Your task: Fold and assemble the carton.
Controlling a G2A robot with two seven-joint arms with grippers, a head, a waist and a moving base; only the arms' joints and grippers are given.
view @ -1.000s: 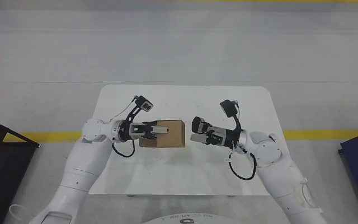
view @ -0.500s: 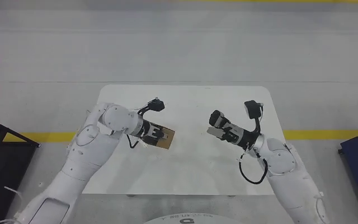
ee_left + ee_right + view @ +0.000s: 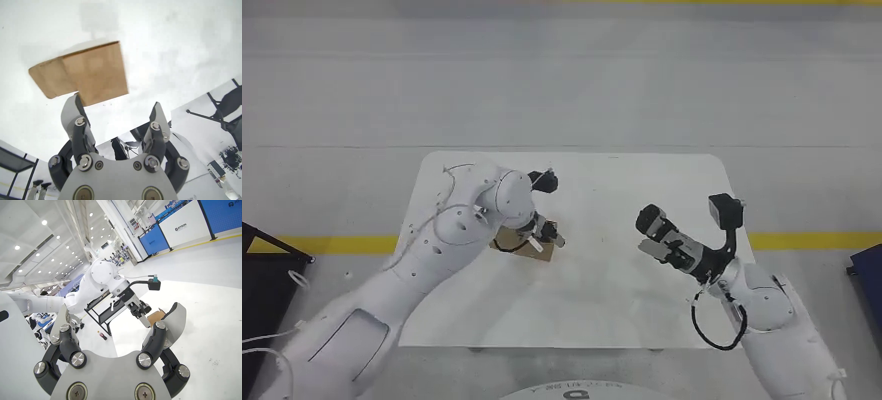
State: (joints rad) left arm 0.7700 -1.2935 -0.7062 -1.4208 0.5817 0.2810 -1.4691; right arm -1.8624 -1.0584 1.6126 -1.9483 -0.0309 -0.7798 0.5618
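The carton (image 3: 516,241) is a flattened brown cardboard piece lying left of the table's middle; in the left wrist view the carton (image 3: 85,73) lies flat on the white top. My left gripper (image 3: 551,235) hangs open at its right edge. In the left wrist view the left gripper (image 3: 116,103) has one fingertip (image 3: 75,99) at the carton's border and nothing between its fingers. My right gripper (image 3: 650,231) stands open and empty well to the right of the carton. The right wrist view shows the right gripper (image 3: 120,310), the left gripper (image 3: 141,314) and the carton (image 3: 155,315) beyond.
The white table (image 3: 642,300) has bare room between the two grippers and toward its front edge. A black rack (image 3: 102,315) and a bottle (image 3: 102,335) stand on the floor past the table's left side.
The carton, up between both grippers as a box a second ago, now lies flat on the table. The left arm swung over it and its gripper is off it. The right arm drew back right.
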